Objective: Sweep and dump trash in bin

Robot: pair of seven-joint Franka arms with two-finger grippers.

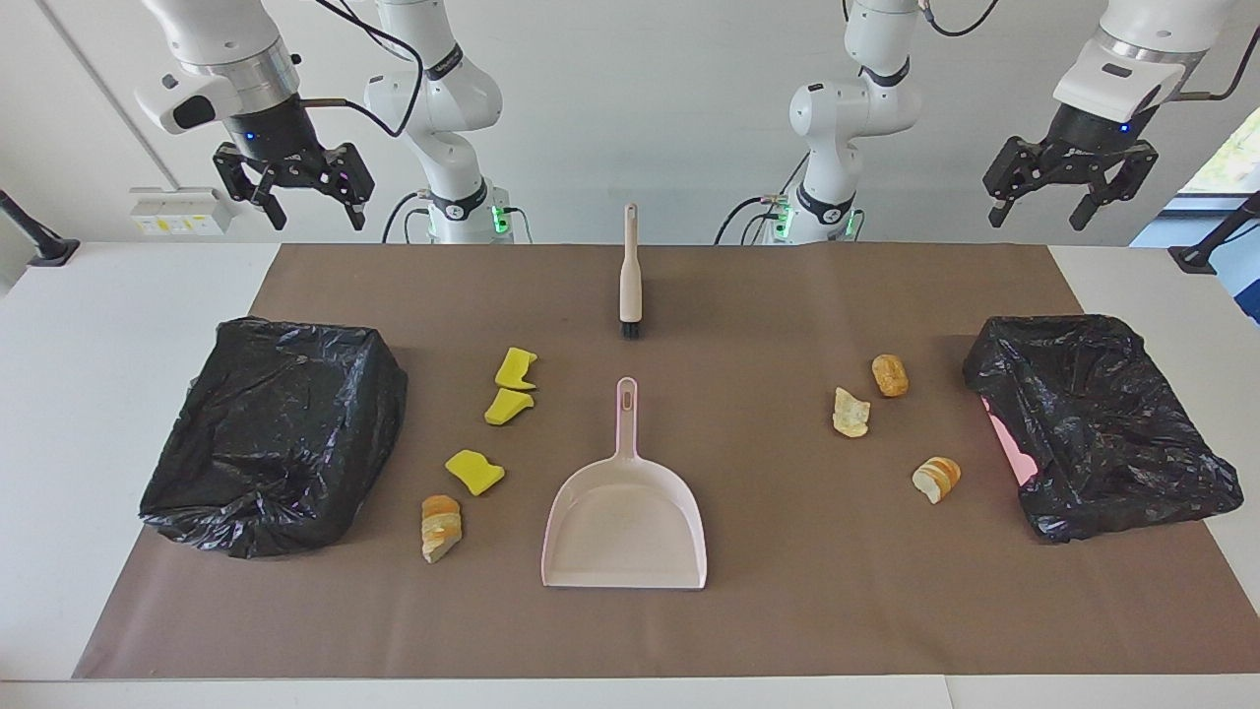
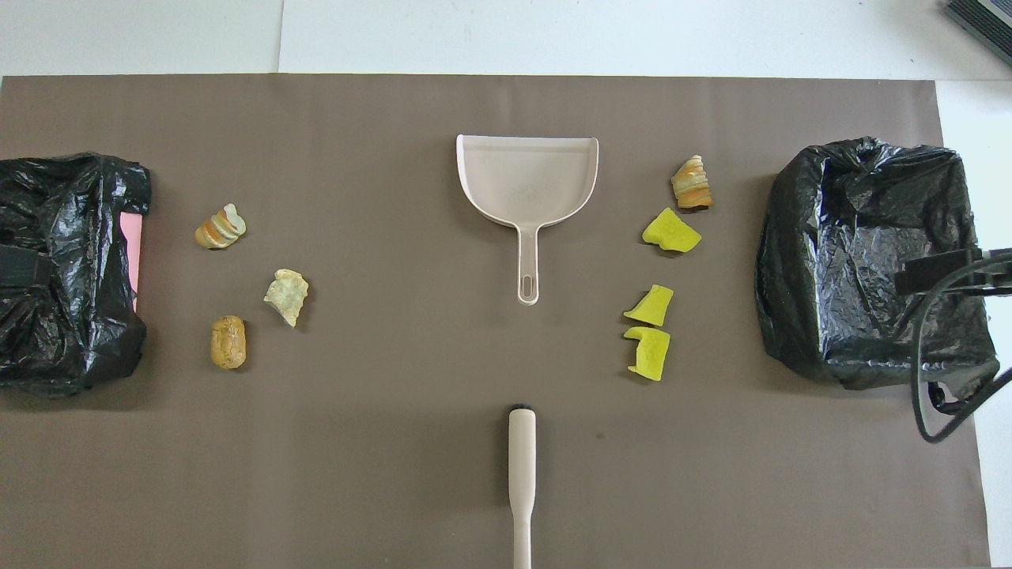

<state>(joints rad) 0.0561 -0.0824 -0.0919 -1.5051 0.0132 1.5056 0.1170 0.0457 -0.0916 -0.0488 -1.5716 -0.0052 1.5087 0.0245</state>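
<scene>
Three yellow chunks of trash [image 1: 507, 406] [image 2: 651, 306] and one bread-like piece [image 1: 440, 527] lie toward the right arm's end. Three more bread-like pieces [image 1: 850, 413] [image 2: 287, 295] lie toward the left arm's end. Between the two groups sits the pink dustpan [image 1: 624, 522] [image 2: 527, 178], handle toward the robots. The brush [image 1: 630, 276] [image 2: 522, 474] lies nearer the robots, bristles toward the pan. A black-bagged bin [image 1: 276, 433] [image 2: 870, 261] stands at each end, the other bin [image 1: 1098, 423] [image 2: 63, 269] showing some pink. My right gripper [image 1: 315, 219] and left gripper [image 1: 1039, 219] hang open and empty, high up.
A brown mat [image 1: 768, 611] covers most of the white table [image 1: 118, 325], and everything lies on it. The right arm's cable [image 2: 933, 379] loops over that arm's bin in the overhead view. A black clamp base [image 1: 44, 251] stands at a table corner.
</scene>
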